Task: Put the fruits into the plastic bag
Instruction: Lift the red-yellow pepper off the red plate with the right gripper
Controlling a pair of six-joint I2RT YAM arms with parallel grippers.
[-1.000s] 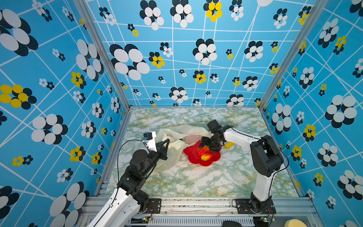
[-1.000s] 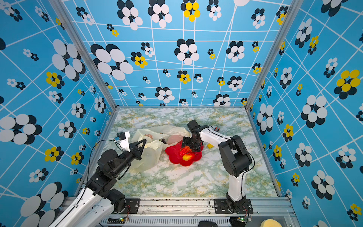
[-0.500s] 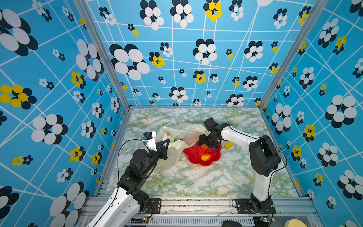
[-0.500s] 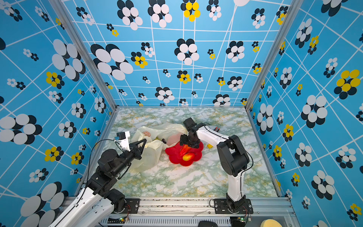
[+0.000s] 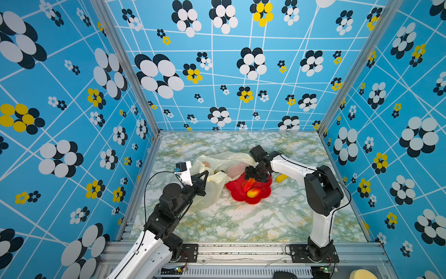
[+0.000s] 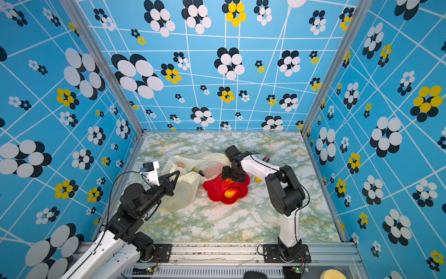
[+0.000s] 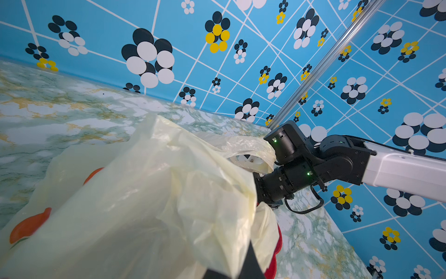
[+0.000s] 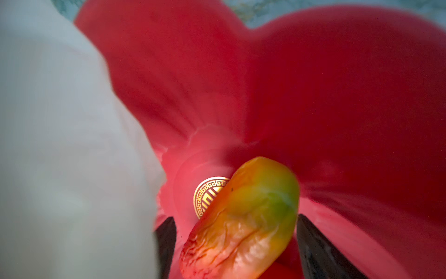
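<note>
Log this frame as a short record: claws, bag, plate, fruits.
left claw: shut on bag edge
right claw: open over plate, jaws either side of orange fruit
bag: crumpled, beside plate
plate: red, also holds yellow-red fruit
fruit lifted: none

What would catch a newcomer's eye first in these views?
First the loud blue walls with black, white and yellow flowers, boxing in the marble table. Next the red flower-shaped plate mid-table, where the right tool straddles a red-orange fruit beside a yellow-red one. To the left of the plate, the left tool holds up the crinkly cream plastic bag.
</note>
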